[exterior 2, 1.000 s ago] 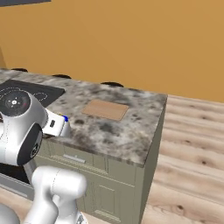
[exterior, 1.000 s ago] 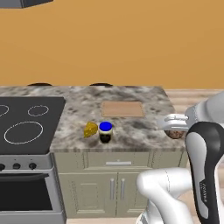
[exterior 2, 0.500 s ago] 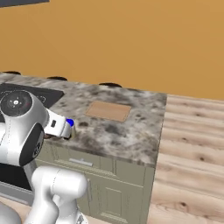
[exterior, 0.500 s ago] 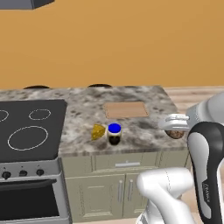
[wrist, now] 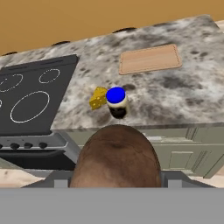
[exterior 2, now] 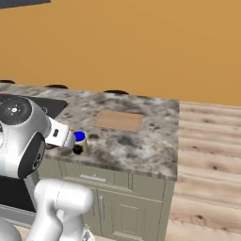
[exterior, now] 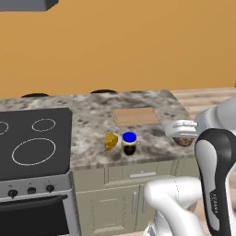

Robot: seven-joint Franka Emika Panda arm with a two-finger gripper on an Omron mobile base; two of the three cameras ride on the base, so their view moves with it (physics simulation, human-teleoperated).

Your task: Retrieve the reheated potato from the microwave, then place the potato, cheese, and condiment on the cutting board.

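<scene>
Granite counter [wrist: 188, 94] backed by an orange wall, black stovetop [wrist: 30, 98] at its left end. Gripper [exterior: 183, 134] is clamped on the potato [wrist: 114, 157], which bulges large and close between the jaws in the hand view; the left base view shows it as a dark lump under the white hand, off the near edge of the counter. Surface of the potato: dull brown, mottled, rounded, with a faint crease near the top. Just ahead of the hand stands the condiment [wrist: 116, 102], blue lid up, and the cheese [wrist: 98, 98] lies just beside it toward the stovetop. Beyond those two, well apart from them, the cutting board [wrist: 150, 59] lies bare. Judgement: retrieval from the microwave looks done; all three placements on the board remain, potato first.
</scene>
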